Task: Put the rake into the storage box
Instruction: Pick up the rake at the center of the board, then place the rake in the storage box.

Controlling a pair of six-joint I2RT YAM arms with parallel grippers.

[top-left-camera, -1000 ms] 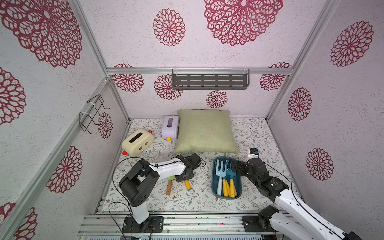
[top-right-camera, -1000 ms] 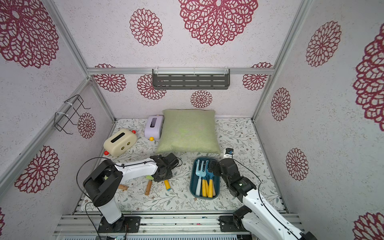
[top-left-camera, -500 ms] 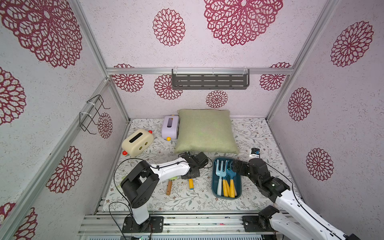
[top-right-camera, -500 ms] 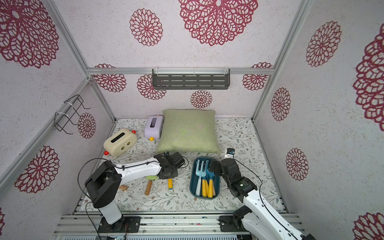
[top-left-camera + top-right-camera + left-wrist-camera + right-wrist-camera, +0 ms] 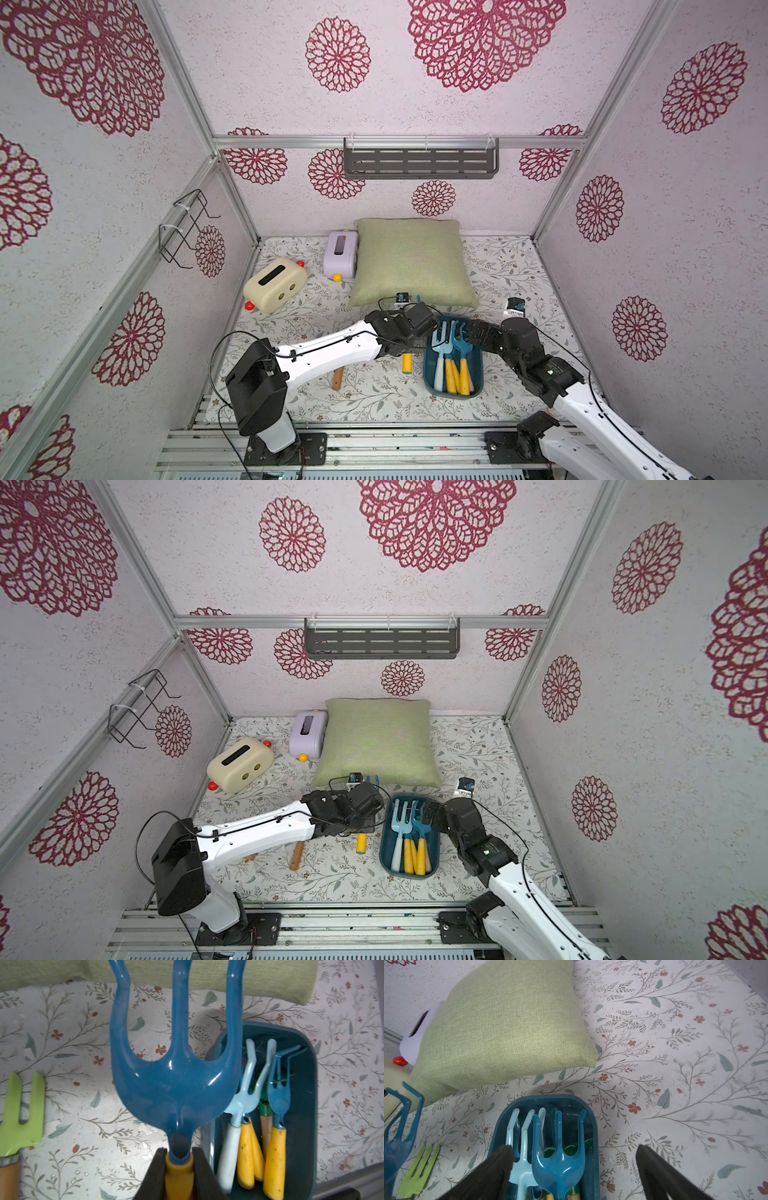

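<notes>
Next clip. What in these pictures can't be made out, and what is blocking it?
Both top views: the arm's own wrist hides the left gripper's hold on the dark blue rake; only the left wrist view shows it.
Left wrist view: that rake's tine tips are cut off by the picture's edge.
Right wrist view: a green tool in the storage box lies under a teal rake; its kind cannot be told.

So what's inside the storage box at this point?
The storage box holds a light blue rake, a dark blue rake and more yellow handles. Beneath them a green tool with a wooden handle is mostly covered; its shape is hidden.
</notes>
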